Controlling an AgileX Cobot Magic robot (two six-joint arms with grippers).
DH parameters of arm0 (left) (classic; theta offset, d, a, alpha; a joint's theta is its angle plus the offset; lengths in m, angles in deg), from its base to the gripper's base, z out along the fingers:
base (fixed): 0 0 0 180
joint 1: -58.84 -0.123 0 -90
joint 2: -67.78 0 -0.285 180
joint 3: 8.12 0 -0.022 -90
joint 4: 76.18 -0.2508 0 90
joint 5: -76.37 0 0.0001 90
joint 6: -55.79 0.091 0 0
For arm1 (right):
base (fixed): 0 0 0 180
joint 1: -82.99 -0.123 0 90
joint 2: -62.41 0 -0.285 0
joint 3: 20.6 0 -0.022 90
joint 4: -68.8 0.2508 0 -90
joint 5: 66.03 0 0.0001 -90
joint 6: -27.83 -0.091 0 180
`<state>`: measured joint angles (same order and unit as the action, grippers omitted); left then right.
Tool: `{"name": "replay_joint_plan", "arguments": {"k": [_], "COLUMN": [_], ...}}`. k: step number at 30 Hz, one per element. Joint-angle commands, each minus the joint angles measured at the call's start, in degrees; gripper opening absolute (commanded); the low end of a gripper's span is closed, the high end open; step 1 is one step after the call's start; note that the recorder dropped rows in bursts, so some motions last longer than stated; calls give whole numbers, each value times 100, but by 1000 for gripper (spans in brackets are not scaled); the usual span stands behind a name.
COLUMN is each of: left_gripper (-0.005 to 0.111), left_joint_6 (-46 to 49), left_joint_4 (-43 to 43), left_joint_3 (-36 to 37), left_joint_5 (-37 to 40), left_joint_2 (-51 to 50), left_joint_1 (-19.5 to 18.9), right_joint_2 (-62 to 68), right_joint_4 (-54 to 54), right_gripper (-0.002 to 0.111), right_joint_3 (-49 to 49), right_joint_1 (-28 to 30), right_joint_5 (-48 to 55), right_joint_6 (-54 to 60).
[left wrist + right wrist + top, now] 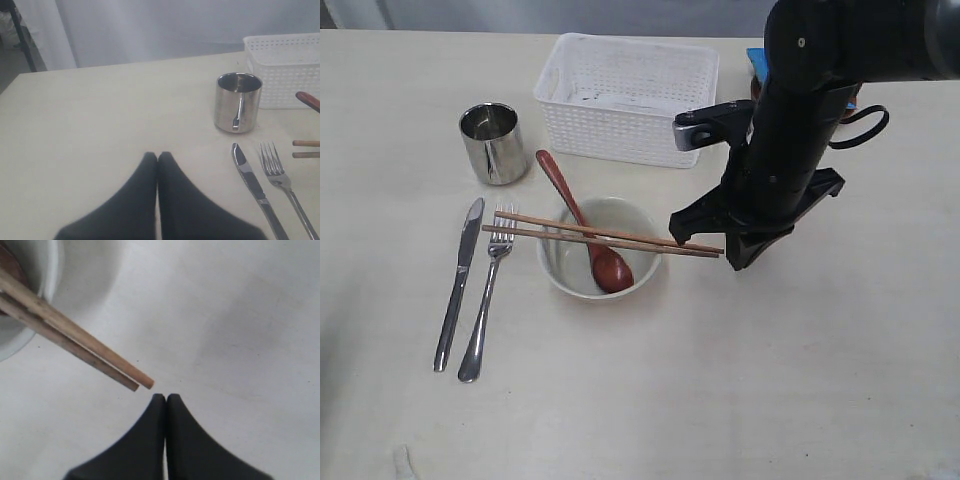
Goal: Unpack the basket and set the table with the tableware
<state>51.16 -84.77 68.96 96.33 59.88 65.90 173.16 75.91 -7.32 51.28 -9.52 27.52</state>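
Right fingers (pixel 150 440): pressed together, holding nothing, tips just beside the ends of 2 chopsticks (pixel 610 236). Left fingers (pixel 135 200): together, empty, high above the table.

The chopsticks lie across the bowl (pixel 546 262) at mid-worktop (pixel 800 380); the lattice plastic basket (pixel 625 100) stands toward the far edge.

Judged light, stiff, slim wood, prone to roll; grip both at the overhanging ends. The bowl is white, smooth and probably fragile, and holds a reddish wooden spoon (pixel 582 225). Cup (pixel 493 143), knife and fork (pixel 485 300) are polished steel, likely slippery.
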Motion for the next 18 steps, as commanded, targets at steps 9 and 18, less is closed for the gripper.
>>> {"name": "replay_joint_plan", "arguments": {"k": [9, 18], "left_gripper": [0, 0], "left_joint_6": [-13, -13], "left_joint_4": [-17, -17], "left_joint_3": [13, 13], "left_joint_5": [-3, -3], "left_joint_2": [11, 11], "left_joint_1": [29, 29], "right_joint_2": [-42, 58], "right_joint_4": [-307, -228], "right_gripper": [0, 0], "right_joint_3": [4, 4], "right_joint_1": [6, 6], "right_joint_5": [-113, -113], "right_joint_6": [-137, -78]}}
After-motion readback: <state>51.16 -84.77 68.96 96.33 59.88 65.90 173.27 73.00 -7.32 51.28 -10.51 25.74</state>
